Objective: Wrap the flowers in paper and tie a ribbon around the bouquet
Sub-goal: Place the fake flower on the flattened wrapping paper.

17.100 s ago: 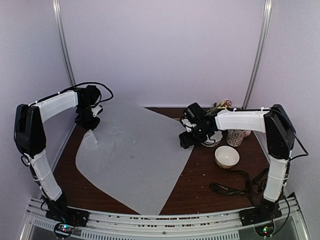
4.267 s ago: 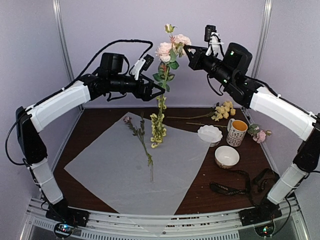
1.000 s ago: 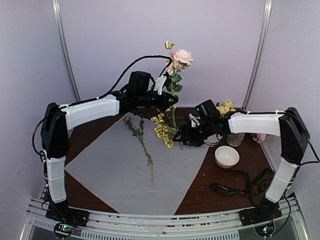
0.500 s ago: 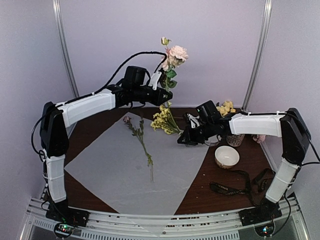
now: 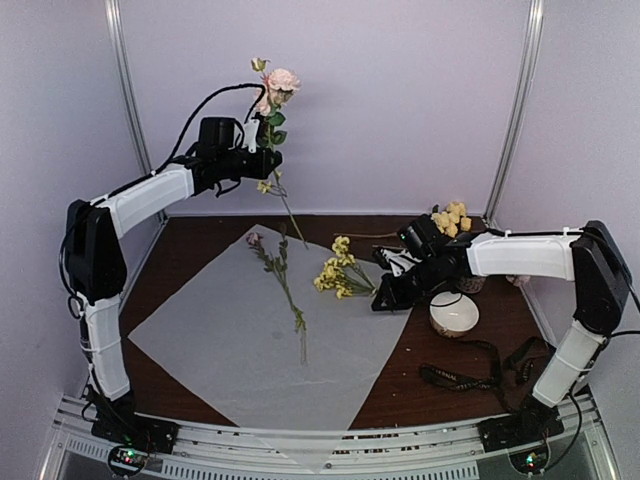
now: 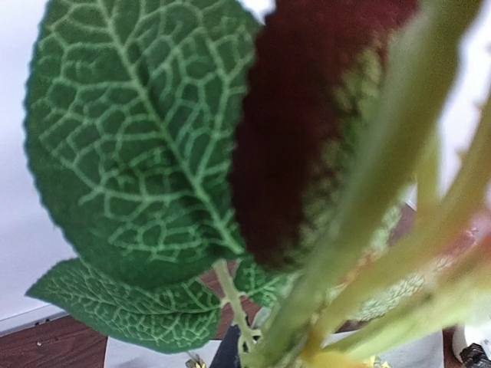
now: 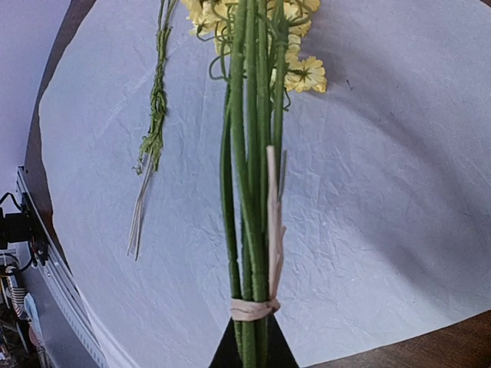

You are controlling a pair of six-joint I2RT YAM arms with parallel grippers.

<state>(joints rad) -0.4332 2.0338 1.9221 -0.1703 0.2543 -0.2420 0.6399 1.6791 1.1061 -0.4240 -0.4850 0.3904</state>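
We see the left gripper (image 5: 268, 160) clamped on the pink rose stems (image 5: 277, 88), held high above the far left corner of the bench (image 5: 400, 392). Blooms are up top, and the stem ends hang down over the far corner of the paper (image 5: 230, 350). The left wrist view is just blurred green leaves (image 6: 138, 130) and stems up close, with a dark fingertip visible at the bottom edge.

The right gripper (image 5: 385, 297) sits low at the paper's right corner, clenched on the tied end of the yellow bunch (image 5: 338, 275). In the right wrist view we see the green stems bound by a pale raffia tie (image 7: 253, 309) just above the fingertips, with the blooms pointing away over the paper. We can't tell whether the bunch touches the sheet.

The paper lies flat and diamond-wise over the left and centre of the bench, its near corner reaching the near edge. A thin green sprig (image 5: 283, 285) lies on it, left of the yellow bunch and apart from it.

The ribbon (image 5: 462, 378) lies loose near the bench's near right corner, off the paper. A white bowl (image 5: 453, 313) stands just beside the paper's right corner. More yellow blooms (image 5: 451, 216) sit at the far right edge.
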